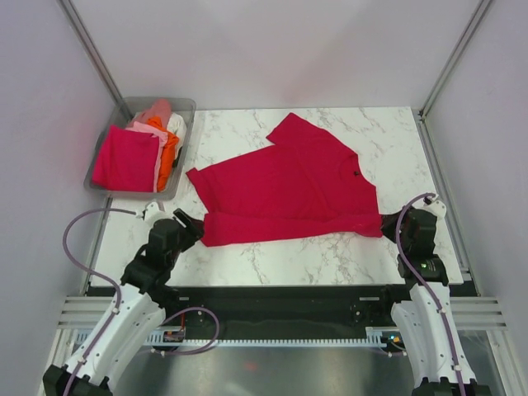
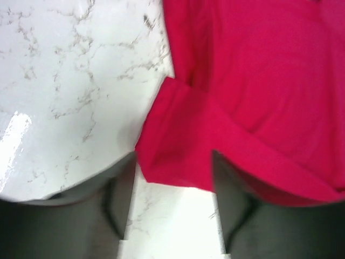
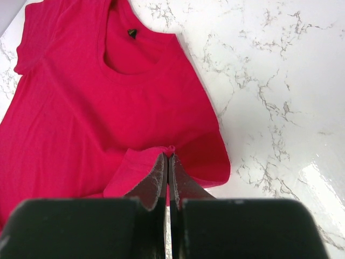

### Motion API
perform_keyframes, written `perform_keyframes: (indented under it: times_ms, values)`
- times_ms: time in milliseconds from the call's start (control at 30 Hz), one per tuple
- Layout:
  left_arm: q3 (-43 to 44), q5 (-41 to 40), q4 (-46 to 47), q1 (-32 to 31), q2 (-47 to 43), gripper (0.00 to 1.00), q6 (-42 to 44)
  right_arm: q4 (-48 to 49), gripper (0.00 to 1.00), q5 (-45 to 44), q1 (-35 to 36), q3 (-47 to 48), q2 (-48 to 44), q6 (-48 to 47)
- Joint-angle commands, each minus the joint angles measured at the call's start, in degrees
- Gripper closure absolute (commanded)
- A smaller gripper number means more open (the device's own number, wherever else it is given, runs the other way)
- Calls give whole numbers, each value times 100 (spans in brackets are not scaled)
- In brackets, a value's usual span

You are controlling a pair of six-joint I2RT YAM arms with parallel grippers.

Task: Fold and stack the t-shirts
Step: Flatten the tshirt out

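Crimson tee (image 1: 289,190) lies spread across the middle of the bench (image 1: 388,136). Its long axis runs left-right, roughly parallel w/ the near edge, collar end to the right and hem end to the left. A band along its near side is doubled over onto the body. The two arms sit at the two ends of that band, so the whole tee lies away from them, toward the far edge.

Right pincer (image 3: 168,159) is clenched on the tee — a pinch of cloth by the near sleeve bunches up right at its tips. Left pincer (image 2: 172,164) is released: its fingers (image 2: 123,197) stand apart w/ the near-left corner of the doubled band lying between them, nothing gripped as far as I can see.

So only one end is held. I'd judge the next fold needs both ends lifted together and carried across the short axis. The left arm is plainly the nearer one for the hem corner. If the right pulls alone, the band prob. skews.

Other tees — magenta-pink tee (image 1: 125,158), orange tee (image 1: 169,153), paler ones behind — sit in the bin (image 1: 188,106) by the far-left corner, close to the hem end.
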State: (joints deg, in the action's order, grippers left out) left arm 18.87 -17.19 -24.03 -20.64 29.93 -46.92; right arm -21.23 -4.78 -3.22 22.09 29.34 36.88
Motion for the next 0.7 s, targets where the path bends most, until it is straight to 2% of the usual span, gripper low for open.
perform_keyframes:
  times_ms: [0, 33, 133, 233, 367, 500, 667]
  values:
    - [-6, -258, 21, 8, -470, 29, -275, -3, 98, -23, -3, -11, -95, 73]
    - [2, -276, 21, -1, -445, 19, -231, -12, 98, -58, -12, -3, -113, 82]
    - [229, -302, 161, -1, 71, 17, 6, -21, 97, -67, -12, 15, -104, 91]
    - [599, -102, 443, 8, 774, 18, 454, -21, 97, -58, -12, 59, -87, 65]
    - [1642, 119, 548, -1, 2468, 20, 946, -21, 97, -41, -12, 103, -17, 38]
    - [2330, 444, 636, 8, 3603, 20, 1359, -21, 97, 12, -12, 129, 1, 12]
    - [2876, 1094, 619, -27, 4450, 18, 1606, 58, 97, 56, -12, 138, 36, -94]
